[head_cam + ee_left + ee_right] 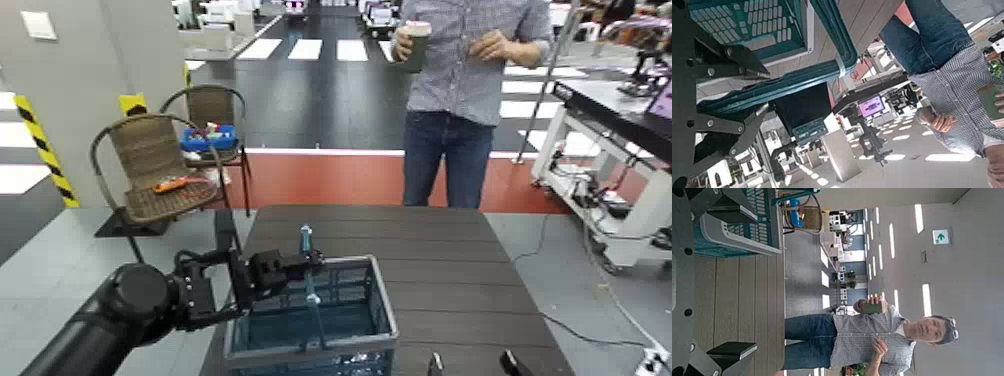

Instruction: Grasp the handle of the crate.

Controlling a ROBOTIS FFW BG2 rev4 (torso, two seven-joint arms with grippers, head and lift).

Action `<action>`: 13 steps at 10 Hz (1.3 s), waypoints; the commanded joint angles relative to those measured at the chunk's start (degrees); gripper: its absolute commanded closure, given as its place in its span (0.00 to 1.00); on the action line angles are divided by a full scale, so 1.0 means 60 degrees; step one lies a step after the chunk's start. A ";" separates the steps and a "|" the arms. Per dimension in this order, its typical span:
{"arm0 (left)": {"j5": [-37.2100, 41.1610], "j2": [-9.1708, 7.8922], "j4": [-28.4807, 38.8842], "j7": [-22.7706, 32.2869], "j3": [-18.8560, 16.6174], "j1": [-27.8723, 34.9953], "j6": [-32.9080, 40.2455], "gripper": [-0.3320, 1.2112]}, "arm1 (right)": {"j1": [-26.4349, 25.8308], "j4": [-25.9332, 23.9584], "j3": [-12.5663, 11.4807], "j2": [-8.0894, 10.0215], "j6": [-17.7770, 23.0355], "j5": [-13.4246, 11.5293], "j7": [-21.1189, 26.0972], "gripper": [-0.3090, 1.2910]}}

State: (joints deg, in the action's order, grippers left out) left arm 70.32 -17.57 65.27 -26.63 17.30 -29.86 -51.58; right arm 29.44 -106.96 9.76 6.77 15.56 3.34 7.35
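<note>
The left hand (313, 262), a black metal gripper, reaches in from the left over a rectangular dark teal-blue plastic crate (310, 318) with lattice sides and a grey rim. It is pinching the thin light teal-blue handle (309, 279), its fingers lying on opposite sides of the bar. The handle is raised above the crate and runs from its far side to its near side. The crate sits toward the left of a dark grey slatted bench (450, 270). The right hand (474, 362), also black, is over the near part of the bench, to the right of the crate and apart from it, its two fingers spread with nothing between them. Beyond the far edge of the bench stands a person (465, 85) in a checked shirt and blue jeans, holding a dark green cup (417, 48) with a pale lid. Far to the left are two brown wicker chairs: the nearer chair (150, 160) has an orange object (172, 184) on its seat, and the farther chair (208, 103) carries a small bright-blue box (208, 138) with assorted things inside. To the far right is a white-framed table (600, 130) with a dark top.
</note>
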 commanded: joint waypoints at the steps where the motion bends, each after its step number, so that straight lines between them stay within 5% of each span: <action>1: -0.0002 -0.0001 -0.0009 -0.0001 -0.0070 0.0026 -0.0149 0.99 | 0.0001 0.0000 0.0000 0.0014 -0.0015 0.0001 -0.0009 0.29; 8: 0.0350 -0.0045 0.1045 -0.0294 -0.0305 0.0538 -0.0984 0.99 | 0.0015 -0.0015 -0.0044 -0.0030 -0.0015 0.0001 -0.0024 0.29; 13: 0.1375 0.0175 0.3257 0.1508 -0.1711 0.2281 -0.1365 0.99 | 0.0015 -0.0015 -0.0132 -0.0104 0.0073 -0.0160 -0.0009 0.29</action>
State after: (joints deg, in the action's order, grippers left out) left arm 77.89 -16.75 83.61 -17.59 7.69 -17.13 -59.69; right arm 29.54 -107.05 9.00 6.17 15.89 2.50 7.32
